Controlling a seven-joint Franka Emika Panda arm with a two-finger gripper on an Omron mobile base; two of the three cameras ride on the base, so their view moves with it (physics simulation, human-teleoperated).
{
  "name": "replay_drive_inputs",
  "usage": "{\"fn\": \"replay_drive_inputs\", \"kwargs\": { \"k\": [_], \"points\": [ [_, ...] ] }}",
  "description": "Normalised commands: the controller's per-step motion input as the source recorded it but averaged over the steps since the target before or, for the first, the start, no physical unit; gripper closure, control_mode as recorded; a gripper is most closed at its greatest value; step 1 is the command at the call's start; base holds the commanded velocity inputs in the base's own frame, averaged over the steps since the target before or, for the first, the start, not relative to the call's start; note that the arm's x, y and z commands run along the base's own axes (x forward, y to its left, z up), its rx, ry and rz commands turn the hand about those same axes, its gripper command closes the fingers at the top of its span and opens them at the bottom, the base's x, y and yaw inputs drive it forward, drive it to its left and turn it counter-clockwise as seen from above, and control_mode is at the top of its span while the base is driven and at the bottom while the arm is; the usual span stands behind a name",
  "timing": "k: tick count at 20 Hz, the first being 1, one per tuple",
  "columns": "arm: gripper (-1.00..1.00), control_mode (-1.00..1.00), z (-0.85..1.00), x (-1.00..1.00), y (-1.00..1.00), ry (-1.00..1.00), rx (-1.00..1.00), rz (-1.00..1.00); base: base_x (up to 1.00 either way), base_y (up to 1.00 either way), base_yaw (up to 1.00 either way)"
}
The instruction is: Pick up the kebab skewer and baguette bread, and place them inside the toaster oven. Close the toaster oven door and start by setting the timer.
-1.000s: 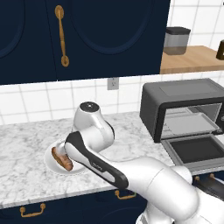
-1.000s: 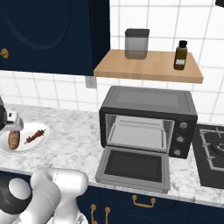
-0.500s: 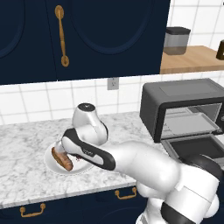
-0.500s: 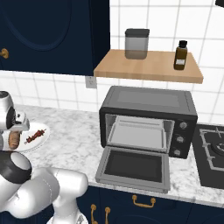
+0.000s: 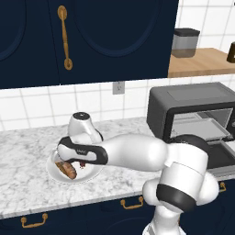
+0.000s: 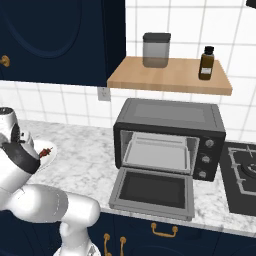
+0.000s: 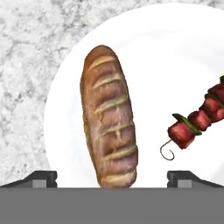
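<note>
Hand view: end effector [image 7: 112,177], fingers wide apart, straddles baguette bread [image 7: 109,117] end on plate [image 7: 144,52].

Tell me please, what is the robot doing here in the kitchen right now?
The arm reaches over the white plate on the counter, its pincer open just above the baguette bread, one tip on each side. Nothing is held. The kebab skewer lies beside the bread on the same plate, not touching it. The toaster oven stands with its door folded down, open.

Glossy white plate [image 7: 144,57], crusty scored baguette bread [image 7: 109,118], veined marble counter [image 7: 26,52], wooden shelf [image 6: 170,76]
</note>
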Motion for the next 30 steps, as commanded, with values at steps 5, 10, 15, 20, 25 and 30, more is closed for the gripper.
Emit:
{"fn": "replay_drive_inputs", "kwargs": {
  "k": [5, 10, 15, 20, 25, 30],
  "points": [
    [-1.00, -1.00, -0.24, 0.21, 0.05, 0.00, 0.00, 0.00, 0.00, 0.00, 0.00],
    [-1.00, -1.00, -0.30, 0.12, 0.06, 0.00, 0.00, 0.00, 0.00, 0.00, 0.00],
    [-1.00, -1.00, -0.22, 0.13, 0.25, 0.00, 0.00, 0.00, 0.00, 0.00, 0.00],
    [-1.00, -1.00, 0.00, 0.27, 0.13, 0.00, 0.00, 0.00, 0.00, 0.00, 0.00],
    [-1.00, -1.00, -0.19, 0.09, 0.14, 0.01, 0.00, 0.00, 0.00, 0.00, 0.00],
    [-1.00, -1.00, -0.13, 0.00, 0.13, 0.00, 0.00, 0.00, 0.00, 0.00, 0.00]
  ]
}}
